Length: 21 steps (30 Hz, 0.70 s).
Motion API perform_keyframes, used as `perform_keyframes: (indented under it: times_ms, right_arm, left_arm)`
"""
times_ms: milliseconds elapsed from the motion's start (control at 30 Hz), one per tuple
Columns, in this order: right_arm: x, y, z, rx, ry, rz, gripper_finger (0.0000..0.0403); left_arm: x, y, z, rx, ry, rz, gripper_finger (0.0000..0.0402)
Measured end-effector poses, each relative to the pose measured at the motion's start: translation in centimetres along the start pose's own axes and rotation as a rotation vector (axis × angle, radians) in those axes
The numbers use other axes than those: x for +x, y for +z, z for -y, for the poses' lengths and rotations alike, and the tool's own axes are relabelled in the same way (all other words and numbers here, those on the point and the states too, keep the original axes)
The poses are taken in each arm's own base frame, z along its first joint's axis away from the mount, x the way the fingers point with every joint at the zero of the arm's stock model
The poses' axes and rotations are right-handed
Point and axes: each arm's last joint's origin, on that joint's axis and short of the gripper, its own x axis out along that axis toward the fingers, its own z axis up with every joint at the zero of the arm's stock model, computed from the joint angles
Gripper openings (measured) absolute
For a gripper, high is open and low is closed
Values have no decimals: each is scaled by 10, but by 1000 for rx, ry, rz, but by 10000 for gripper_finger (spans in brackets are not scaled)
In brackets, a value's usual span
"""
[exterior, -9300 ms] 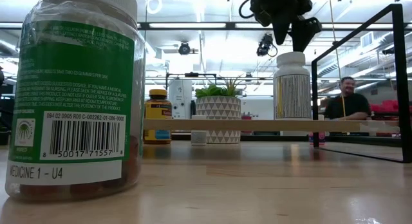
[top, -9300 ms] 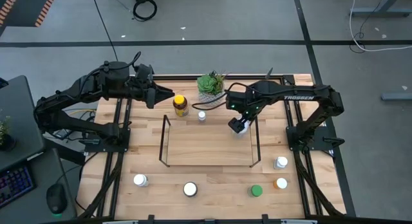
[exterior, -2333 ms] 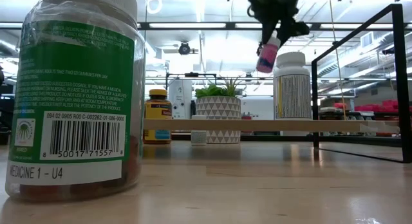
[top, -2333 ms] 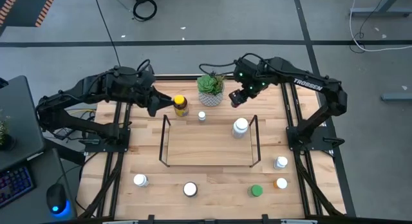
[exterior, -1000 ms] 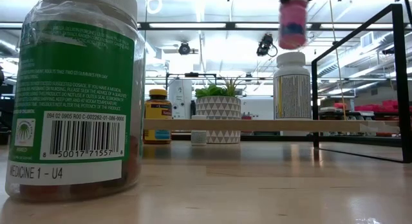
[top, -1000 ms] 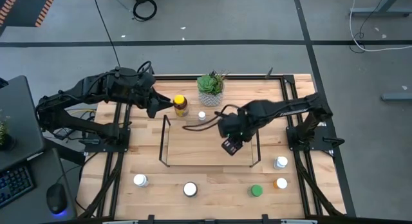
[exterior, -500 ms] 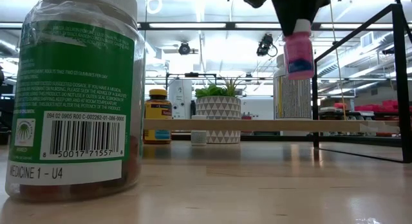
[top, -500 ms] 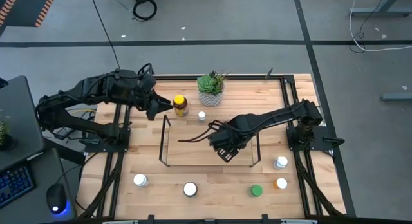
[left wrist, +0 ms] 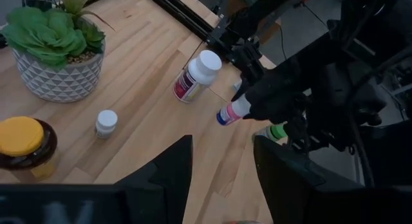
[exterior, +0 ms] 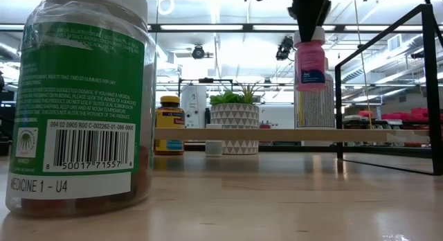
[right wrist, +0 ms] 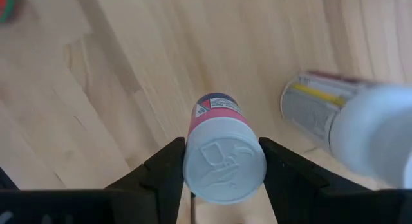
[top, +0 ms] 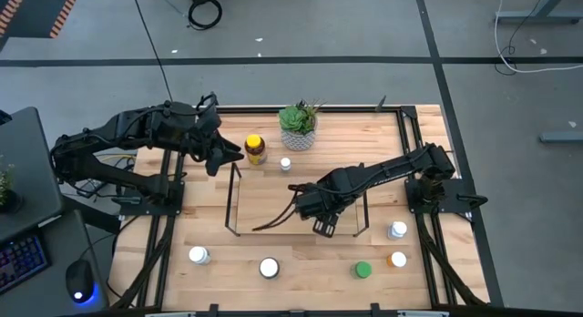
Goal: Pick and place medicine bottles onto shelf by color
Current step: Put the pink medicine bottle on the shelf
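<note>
A pink medicine bottle [exterior: 310,64] with a white cap hangs above the shelf's wooden floor [top: 273,208], beside a white bottle [left wrist: 196,74] that stands on the floor near the shelf's right end. My right gripper [top: 325,223] is shut on the pink bottle over that end. Off the shelf's far left corner my left gripper [top: 228,154] stands open and holds nothing. It is next to an amber, yellow-capped bottle [top: 255,149] standing on the table. My right gripper pinches the pink bottle's white cap [right wrist: 224,163] between its two fingers [right wrist: 168,176], one on either side. The fingers come from above and point down. The bottle hangs upright below them, its pink body [right wrist: 217,118] clear of the shelf floor.
A potted plant [top: 298,126] and a small white bottle [top: 285,163] stand behind the shelf. Along the near edge are white bottles [top: 198,255] [top: 269,267] [top: 397,230], a green-capped one [top: 363,270] and an orange-capped one [top: 398,260]. A green-labelled bottle [exterior: 79,102] fills the low view's left.
My right gripper has come down and a little toward the table's near edge, rolling its wrist, with the pink bottle now in its hold. The bottle now hangs upright beside the white bottle's body.
</note>
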Motion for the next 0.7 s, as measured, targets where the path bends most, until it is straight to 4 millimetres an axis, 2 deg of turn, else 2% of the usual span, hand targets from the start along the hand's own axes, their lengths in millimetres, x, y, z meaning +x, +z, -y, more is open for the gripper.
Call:
perform_keyframes:
  times_ms: [400,700]
  right_arm:
    - [0,-6,-8,-277,4,4,189]
    - [27,-14,-7,-342,-18,-89,189]
  left_arm:
    - [0,-2,3,24,-9,-10,160]
    - [0,-4,5,42,13,6,147]
